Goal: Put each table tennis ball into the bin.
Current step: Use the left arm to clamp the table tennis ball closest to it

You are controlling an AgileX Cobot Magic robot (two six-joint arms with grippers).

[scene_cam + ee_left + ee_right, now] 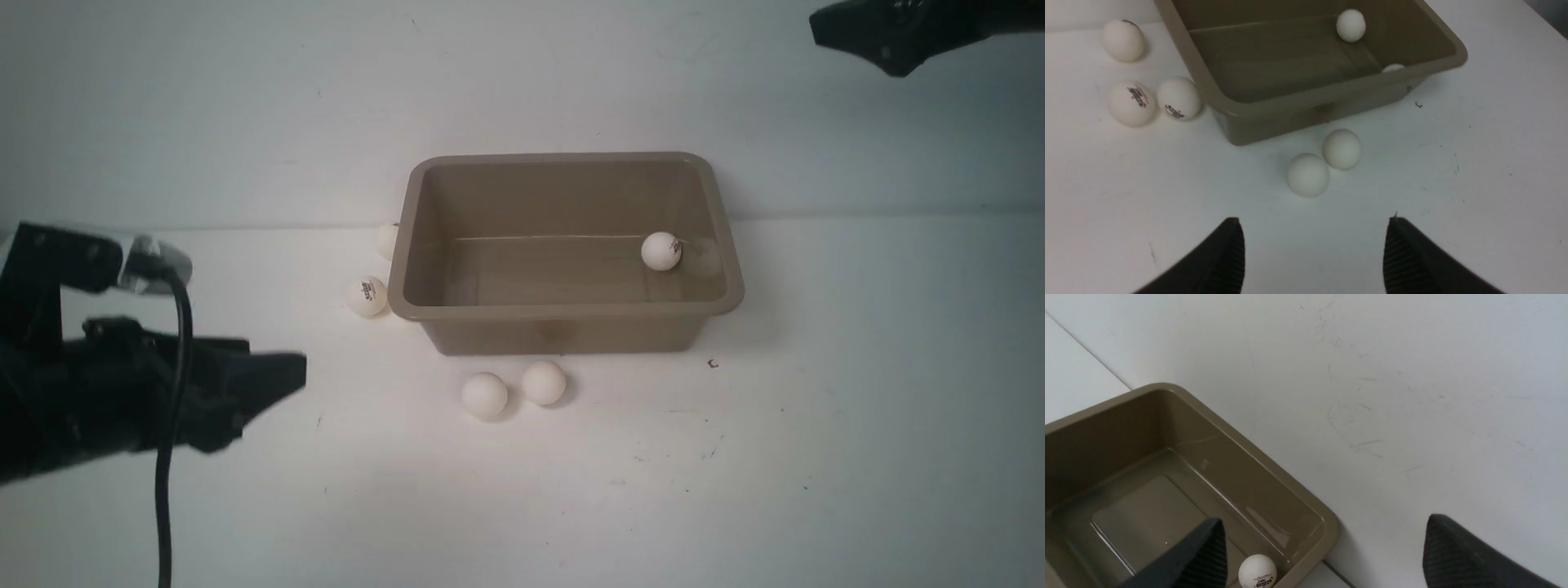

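While lining up next pick, steer open, empty left gripper point(1313, 222) onto nearest table tennis ball point(1307, 174) before bin point(1310, 93). Leave right gripper point(1325, 520), likewise open and empty, clear.

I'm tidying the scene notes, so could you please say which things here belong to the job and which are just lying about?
Job: bin; two balls inside it; two balls in front of it; three balls left of it; left hand, right hand, both open.
Lying about: black cable on the left arm; small dark mark on the table.
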